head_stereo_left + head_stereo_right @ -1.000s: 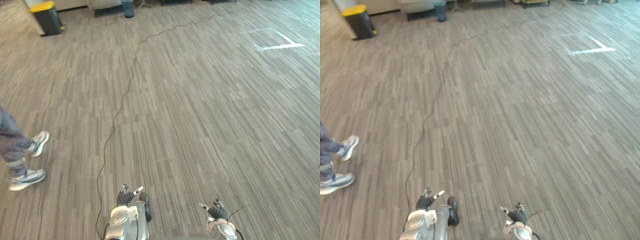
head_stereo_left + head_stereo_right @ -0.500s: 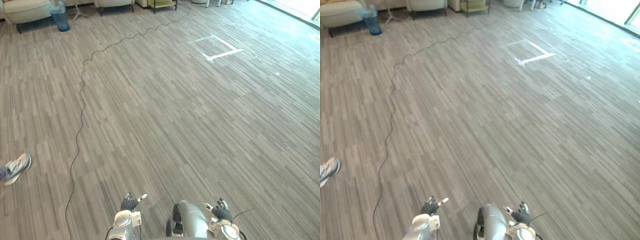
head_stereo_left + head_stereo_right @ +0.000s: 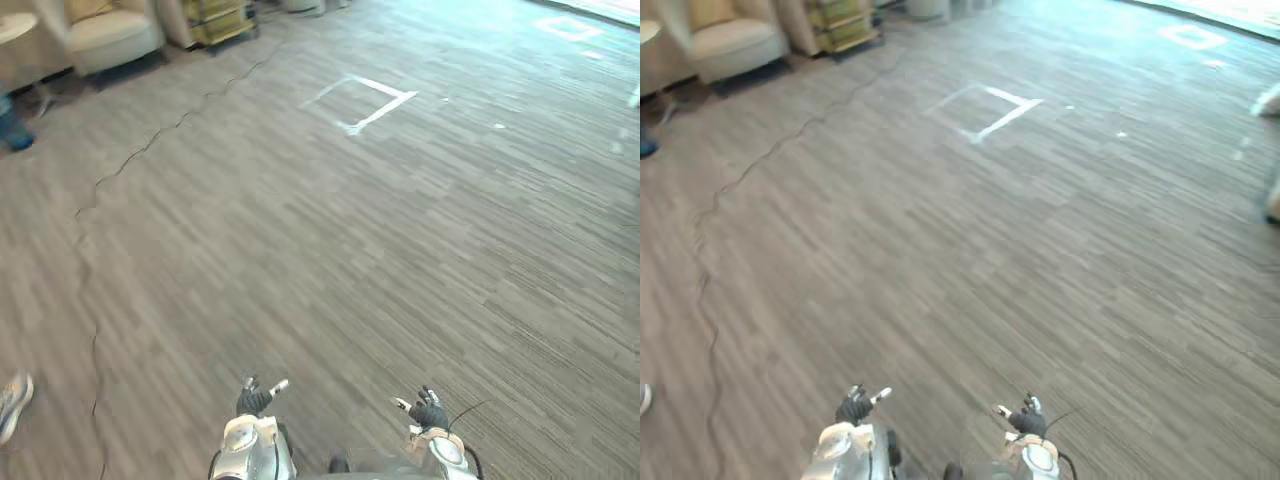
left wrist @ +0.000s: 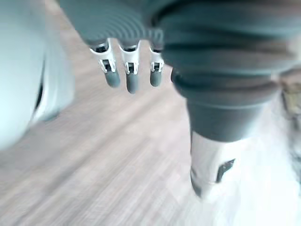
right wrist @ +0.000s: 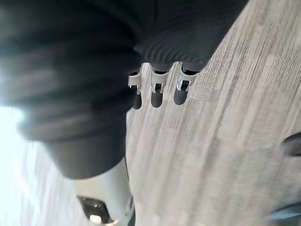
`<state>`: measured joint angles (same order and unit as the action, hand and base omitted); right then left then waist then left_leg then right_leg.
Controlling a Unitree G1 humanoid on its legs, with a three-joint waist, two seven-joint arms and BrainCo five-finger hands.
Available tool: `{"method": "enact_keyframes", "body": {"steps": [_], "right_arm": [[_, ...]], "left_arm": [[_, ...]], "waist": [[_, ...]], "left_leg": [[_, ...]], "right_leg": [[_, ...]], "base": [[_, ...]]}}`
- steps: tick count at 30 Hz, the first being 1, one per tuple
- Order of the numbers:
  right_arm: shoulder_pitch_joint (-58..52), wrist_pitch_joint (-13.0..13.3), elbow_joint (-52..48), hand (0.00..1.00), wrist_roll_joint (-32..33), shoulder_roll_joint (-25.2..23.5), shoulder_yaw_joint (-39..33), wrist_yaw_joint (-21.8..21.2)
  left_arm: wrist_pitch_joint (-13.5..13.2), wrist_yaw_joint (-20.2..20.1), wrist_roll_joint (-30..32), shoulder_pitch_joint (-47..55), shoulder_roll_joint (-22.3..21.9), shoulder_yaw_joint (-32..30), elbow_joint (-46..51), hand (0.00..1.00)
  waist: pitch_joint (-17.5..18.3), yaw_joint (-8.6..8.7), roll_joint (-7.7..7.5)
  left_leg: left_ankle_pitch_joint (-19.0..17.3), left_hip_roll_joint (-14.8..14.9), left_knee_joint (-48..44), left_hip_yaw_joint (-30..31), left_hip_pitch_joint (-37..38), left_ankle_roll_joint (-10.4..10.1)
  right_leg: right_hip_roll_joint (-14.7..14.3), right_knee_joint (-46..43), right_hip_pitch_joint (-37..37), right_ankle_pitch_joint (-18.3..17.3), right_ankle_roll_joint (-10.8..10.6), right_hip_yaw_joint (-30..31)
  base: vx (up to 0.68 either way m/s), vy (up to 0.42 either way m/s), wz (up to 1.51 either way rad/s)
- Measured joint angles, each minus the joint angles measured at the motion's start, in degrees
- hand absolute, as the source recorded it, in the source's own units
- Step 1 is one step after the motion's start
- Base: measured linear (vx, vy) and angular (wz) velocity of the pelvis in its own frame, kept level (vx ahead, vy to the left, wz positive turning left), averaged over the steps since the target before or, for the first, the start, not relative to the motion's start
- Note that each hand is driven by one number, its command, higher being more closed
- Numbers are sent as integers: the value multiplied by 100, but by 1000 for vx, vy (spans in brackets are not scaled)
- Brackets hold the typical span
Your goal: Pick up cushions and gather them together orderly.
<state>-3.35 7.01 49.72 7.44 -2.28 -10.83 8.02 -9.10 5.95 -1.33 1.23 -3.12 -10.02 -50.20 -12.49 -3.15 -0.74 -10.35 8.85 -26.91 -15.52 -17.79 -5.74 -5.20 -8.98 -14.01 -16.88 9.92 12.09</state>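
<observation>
Matt, finely streaked floor point(image 3: 420, 230); smooth upholstered armchair point(image 3: 112, 32); left hand point(image 4: 123, 29) under ribbed matt cover point(image 4: 221, 61), with white, grey-tipped fingers point(image 4: 132, 70).

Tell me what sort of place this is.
Probably an office lounge or lobby: wide striped grey carpet, a pale armchair beside a yellow shelf cart at the far edge, and a white tape square on it.
</observation>
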Motion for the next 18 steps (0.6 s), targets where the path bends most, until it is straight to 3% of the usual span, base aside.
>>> {"method": "enact_keyframes", "body": {"steps": [1, 3, 4, 5, 6, 7, 8, 9, 10, 11, 12, 13, 15, 16, 18], "right_arm": [[4, 4, 43, 0, -3, 34, -15, 5], [-6, -3, 210, 0, -9, 199, -43, 17], [-52, -11, 349, 0, -9, 225, -52, 13], [-67, -30, 384, 0, -39, 173, -51, -2], [-136, -27, 376, 0, -68, 52, -99, -14], [-209, -34, 394, 0, -71, -22, -192, -15], [-337, -40, 536, 0, -74, -112, -233, -26], [-338, -49, 552, 0, -75, -109, -208, -33], [-322, -37, 471, 0, -73, -91, -214, -56], [-299, -32, 364, 0, -77, -6, -189, -70], [-307, 16, 184, 0, -78, 63, -178, -80], [-311, 37, 118, 0, -78, 84, -178, -80], [-308, 93, 25, 0, -55, 65, -231, -78], [-287, 125, -13, 0, -57, 55, -259, -80], [-255, 136, -12, 0, -64, 63, -257, -89]], "left_arm": [[-26, -1, -1, 5, -5, 2, 5, 0], [-68, -3, -4, 9, 3, 87, 25, 0], [-70, -5, -6, 17, 11, 96, 14, 0], [-48, -12, 3, 45, 46, 84, -20, 0], [-35, -18, 2, 49, 171, 83, -79, 0], [-33, -43, 3, 43, 245, 98, -102, 0], [-14, -48, -2, 3, 303, 124, -159, 0], [-6, -46, -2, -16, 308, 125, -178, 0], [57, -37, -5, -51, 298, 131, -284, 0], [102, -24, -4, -59, 248, 149, -363, 0], [113, 1, -4, -54, 139, 229, -401, 0], [113, 5, -9, -30, 105, 255, -410, 0], [113, 6, -50, -39, 110, 318, -445, 0], [114, -1, -53, -108, 124, 344, -507, 0], [114, -9, -51, -200, 141, 522, -621, 0]], "waist": [[6, 0, 2], [65, -2, 34], [139, -45, -16], [328, -55, -113], [426, 10, -396], [423, 40, -571], [366, 117, -699], [333, 123, -684], [269, 136, -640], [215, 179, -558], [158, 254, -368], [141, 259, -253], [159, 341, -227], [146, 404, -266], [148, 448, -268]], "left_leg": [[88, -62, 272, 46, -46, -17], [444, -157, 1050, 42, -309, 18], [937, -216, 975, 39, -289, 159], [1247, -359, 959, -52, -235, 420], [1075, -575, 962, -224, -86, 657], [868, -739, 920, -333, 117, 690], [373, -913, 833, -382, 585, 762], [317, -926, 831, -382, 689, 780], [120, -936, 846, -431, 1001, 798], [-39, -913, 911, -473, 1373, 840], [-242, -807, 1185, -565, 1951, 828], [-300, -777, 1348, -602, 2178, 797], [-426, -732, 1766, -691, 2775, 650], [-478, -735, 2014, -750, 3154, 587], [-477, -754, 2124, -707, 3439, 588]], "right_leg": [[44, 33, -87, -57, -7, 92], [248, 177, -402, -292, -340, 356], [382, 64, -440, -369, -475, 508], [547, -425, -267, -465, -652, 605], [747, -1229, 59, -488, -815, 592], [829, -2164, 432, -284, -1180, 512], [822, -4045, 1125, 926, -2257, 361], [832, -4336, 1242, 1092, -2380, 334], [857, -5163, 1628, 1034, -2294, 161], [880, -5702, 2008, 840, -2064, -94], [906, -5949, 2571, 548, -1772, -578], [921, -5901, 2847, 444, -1662, -815], [982, -5192, 3614, 191, -1465, -1580], [991, -4305, 3912, 153, -1308, -2042], [906, -2726, 4013, 449, -1049, -2347]], "base": [[599, 272, -113], [663, 335, -98], [730, 388, -117], [777, 396, -98], [933, 460, -64], [1040, 495, -28], [850, 398, -14], [663, 302, -14], [466, 178, -24], [441, 163, -45], [547, 200, -48], [435, 164, -47], [622, 144, -25], [581, 73, -10], [692, -34, 16]]}}
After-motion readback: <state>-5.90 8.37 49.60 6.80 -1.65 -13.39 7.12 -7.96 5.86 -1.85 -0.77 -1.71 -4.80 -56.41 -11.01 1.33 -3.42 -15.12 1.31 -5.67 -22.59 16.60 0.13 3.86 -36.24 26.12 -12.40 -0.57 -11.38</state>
